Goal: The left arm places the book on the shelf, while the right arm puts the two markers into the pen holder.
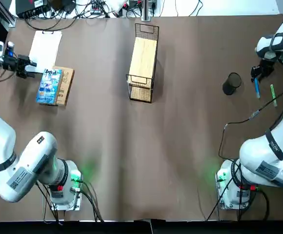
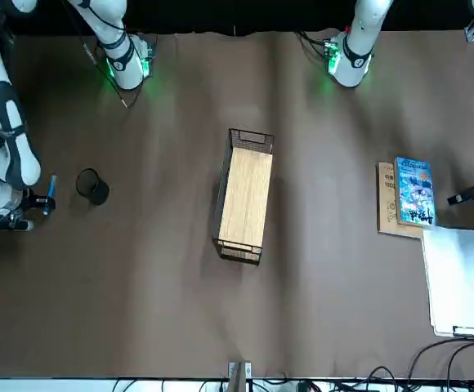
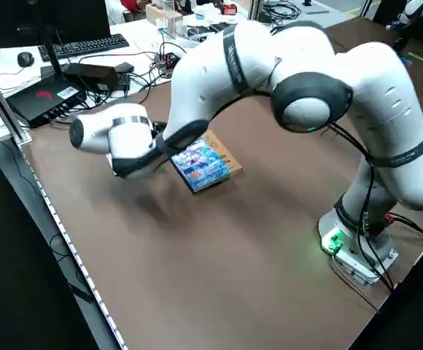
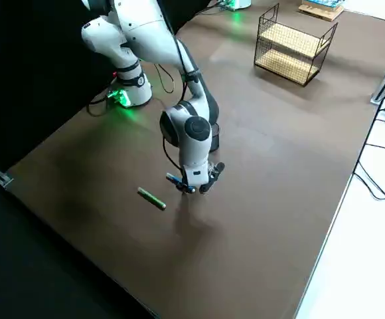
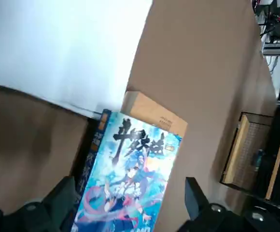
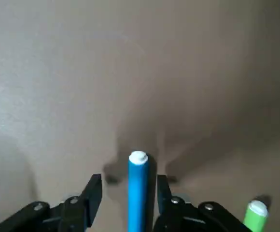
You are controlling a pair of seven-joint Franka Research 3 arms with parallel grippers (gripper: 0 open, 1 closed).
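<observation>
The book, light blue and white, lies on a tan book at the table's far left. My left gripper hovers just beyond its far-left corner. In the left wrist view that gripper is open wide, with the book lying ahead between the fingers. The blue marker and green marker lie on the table at the far right. My right gripper is open and low, its fingers either side of the blue marker. The pen holder stands left of the markers. The shelf stands at the back centre.
A white clipboard lies behind the books. Cables run across the table near the right arm's base. Monitors, cords and other gear line the far edge behind the shelf.
</observation>
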